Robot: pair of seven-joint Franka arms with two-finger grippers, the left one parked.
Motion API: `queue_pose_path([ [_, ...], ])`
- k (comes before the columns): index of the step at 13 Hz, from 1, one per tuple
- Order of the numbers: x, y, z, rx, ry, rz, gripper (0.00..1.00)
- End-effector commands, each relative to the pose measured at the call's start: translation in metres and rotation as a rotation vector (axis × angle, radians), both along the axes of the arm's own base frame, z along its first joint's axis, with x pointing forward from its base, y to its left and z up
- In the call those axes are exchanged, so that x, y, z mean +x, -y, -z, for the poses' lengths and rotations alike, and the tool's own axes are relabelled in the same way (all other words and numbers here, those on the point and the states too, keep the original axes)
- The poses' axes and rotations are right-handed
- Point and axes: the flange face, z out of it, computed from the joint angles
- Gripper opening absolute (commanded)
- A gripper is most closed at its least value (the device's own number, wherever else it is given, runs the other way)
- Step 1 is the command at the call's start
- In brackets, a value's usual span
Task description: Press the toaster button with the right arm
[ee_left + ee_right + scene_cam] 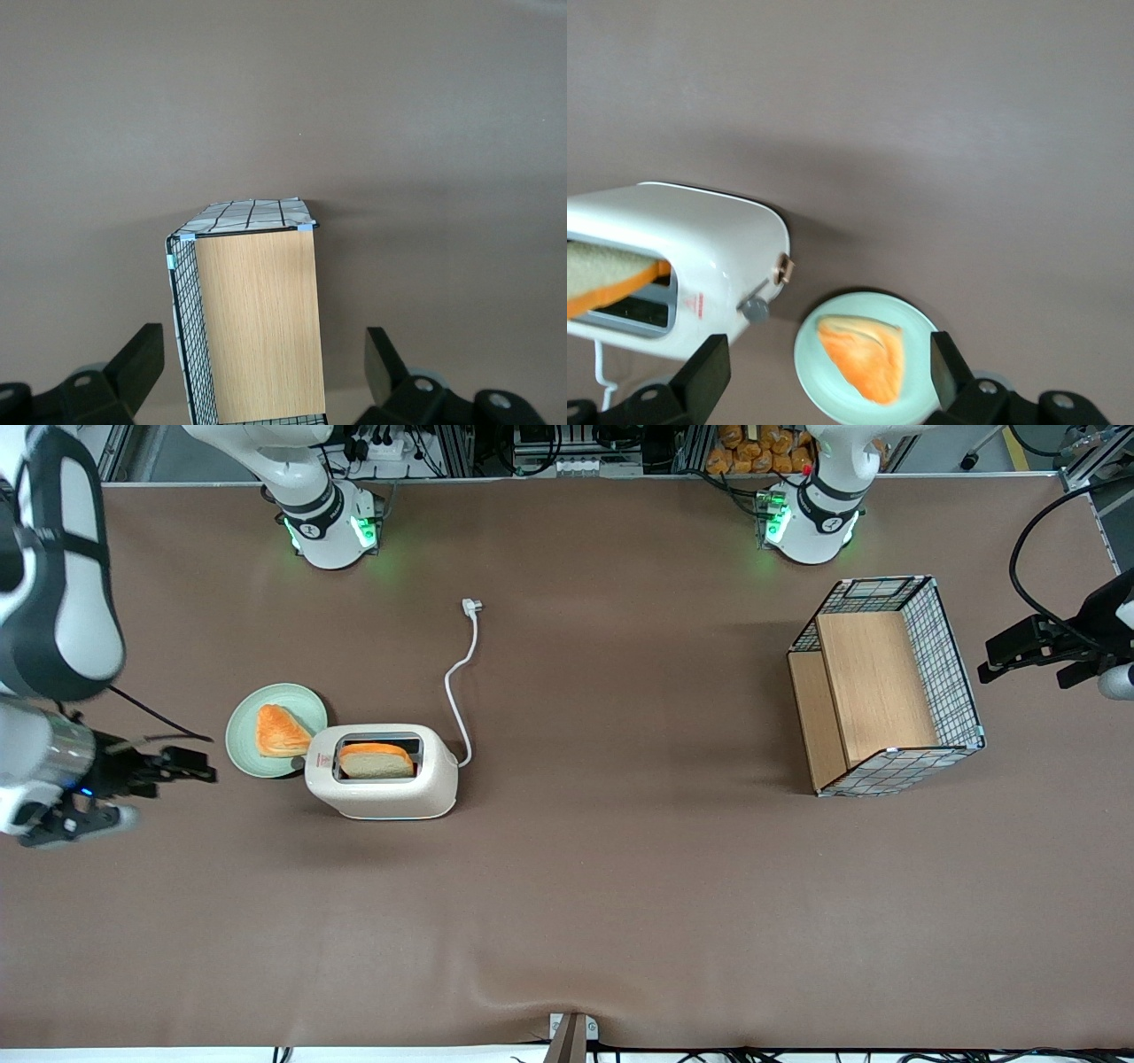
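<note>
The cream-white toaster [381,772] [673,257] stands on the brown table with a slice of bread [376,760] in its slot. The small grey toaster button [754,309] [299,763] sticks out of its narrow end by the red logo, facing a pale green plate [244,744] [921,328] that holds an orange toast slice [279,732] [864,354]. The right arm's gripper [197,765] [827,376] hovers open and empty above the table, close to the plate on the working arm's side. It is apart from the button, with the plate seen between its black fingers [704,376].
The toaster's white cord [456,682] runs away from the front camera to a loose plug [471,607]. A wire basket with wooden shelves [886,686] [257,319] stands toward the parked arm's end of the table. The arm bases [328,522] stand at the table's back edge.
</note>
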Motion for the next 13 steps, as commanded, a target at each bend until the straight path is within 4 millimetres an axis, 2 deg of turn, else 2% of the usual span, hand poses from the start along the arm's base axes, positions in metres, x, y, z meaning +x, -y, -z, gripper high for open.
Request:
queue_pose_path([
  [1,-0.029,0.003,-0.044,-0.064,-0.013,0.046,1.0],
  [4,-0.053,0.004,-0.073,-0.088,-0.056,0.106,1.0],
  [9,-0.08,0.009,-0.093,-0.084,-0.116,0.241,1.0],
  [13,-0.098,0.007,-0.116,-0.08,-0.083,0.241,1.0],
])
